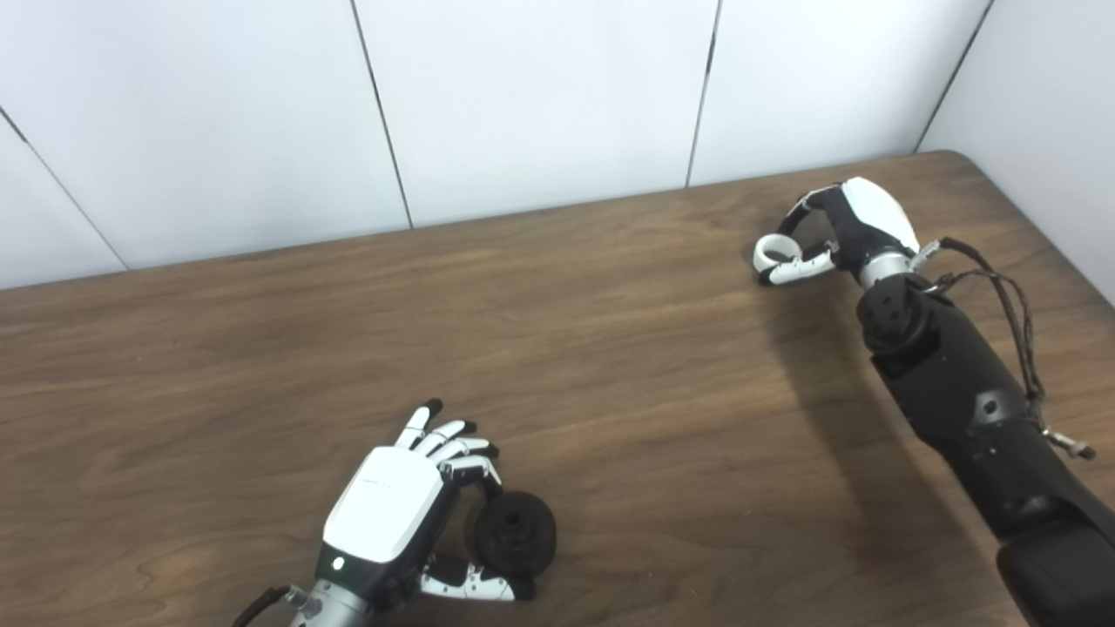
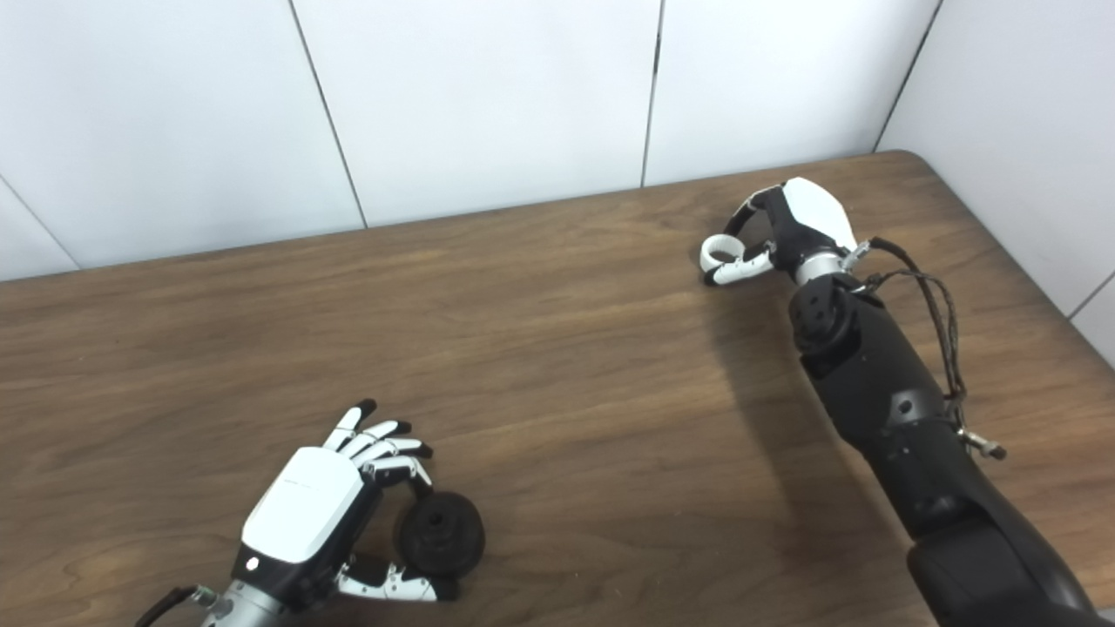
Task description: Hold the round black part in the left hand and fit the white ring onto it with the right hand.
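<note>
The left hand [image 1: 392,514], white-backed with black-tipped fingers, sits near the front edge of the brown wood-grain desk [image 1: 610,392], left of centre. It grasps the round black part [image 1: 516,532], a dark disc with a raised hub at its centre: one finger [image 1: 475,472] curls over the part's upper rim, and the thumb [image 1: 475,582] presses against its lower rim. The remaining fingers are spread forward and clear of the part. The part is held with its hub face up.

The right hand [image 2: 788,231] is located near the far right corner of the desk, well apart from the left hand. It grips the small white plastic ring [image 2: 721,251] between thumb and fingertips. Whether the ring touches the desk surface cannot be determined. The black forearm [image 2: 880,409] extends back toward the right front edge.
</note>
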Robot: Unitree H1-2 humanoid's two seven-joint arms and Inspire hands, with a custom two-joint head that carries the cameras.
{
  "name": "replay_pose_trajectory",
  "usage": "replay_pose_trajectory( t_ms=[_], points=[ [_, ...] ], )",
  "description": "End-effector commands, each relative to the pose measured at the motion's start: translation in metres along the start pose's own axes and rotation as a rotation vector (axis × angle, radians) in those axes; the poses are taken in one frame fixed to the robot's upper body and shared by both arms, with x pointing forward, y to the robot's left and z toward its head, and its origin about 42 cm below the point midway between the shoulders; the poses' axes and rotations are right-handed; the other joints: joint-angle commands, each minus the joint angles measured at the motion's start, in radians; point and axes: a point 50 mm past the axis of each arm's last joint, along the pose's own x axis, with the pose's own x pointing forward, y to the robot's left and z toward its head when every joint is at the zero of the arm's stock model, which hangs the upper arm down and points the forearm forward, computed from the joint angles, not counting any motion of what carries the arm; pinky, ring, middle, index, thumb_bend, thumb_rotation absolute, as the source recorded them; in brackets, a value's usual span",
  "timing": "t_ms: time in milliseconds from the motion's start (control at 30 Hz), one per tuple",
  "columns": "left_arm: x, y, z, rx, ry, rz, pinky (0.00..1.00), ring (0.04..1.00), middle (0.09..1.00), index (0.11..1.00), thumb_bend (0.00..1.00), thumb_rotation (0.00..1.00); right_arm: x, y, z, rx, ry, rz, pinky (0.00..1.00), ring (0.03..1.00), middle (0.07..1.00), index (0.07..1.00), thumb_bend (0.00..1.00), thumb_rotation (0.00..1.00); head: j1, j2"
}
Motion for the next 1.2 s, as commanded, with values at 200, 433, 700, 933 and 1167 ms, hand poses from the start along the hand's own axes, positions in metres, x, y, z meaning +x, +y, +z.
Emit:
replay_pose_trajectory(
  t_ms=[200,433,700,933,1167],
  points=[
    [-0.008,-0.004,-0.004,0.030,0.010,-0.049,1.00,0.866,0.764,0.484,0.52,0.05,0.003,-0.025,0.005,-0.036,-0.043,-0.039,1.00,1.000,0.847,0.485,0.52,0.13,0.000,-0.001],
    [-0.008,-0.005,-0.003,0.032,0.007,-0.044,1.00,0.866,0.763,0.484,0.52,0.06,-0.005,-0.026,0.004,-0.033,-0.064,-0.031,1.00,0.996,0.855,0.486,0.52,0.13,0.006,-0.002],
    [-0.006,-0.006,0.000,0.021,0.008,-0.048,1.00,0.867,0.762,0.484,0.52,0.05,-0.031,-0.024,0.026,0.009,-0.157,-0.003,1.00,0.982,0.841,0.486,0.52,0.13,0.016,-0.001],
    [-0.005,-0.006,0.002,0.023,0.010,-0.043,1.00,0.866,0.759,0.484,0.52,0.05,-0.056,-0.014,0.051,-0.038,-0.270,0.044,1.00,0.984,0.847,0.485,0.52,0.13,0.027,0.004],
    [-0.003,-0.006,0.004,0.023,0.010,-0.038,1.00,0.867,0.759,0.484,0.52,0.05,-0.091,-0.008,0.084,-0.034,-0.387,0.122,1.00,0.984,0.849,0.484,0.52,0.13,0.045,0.009]
  ],
)
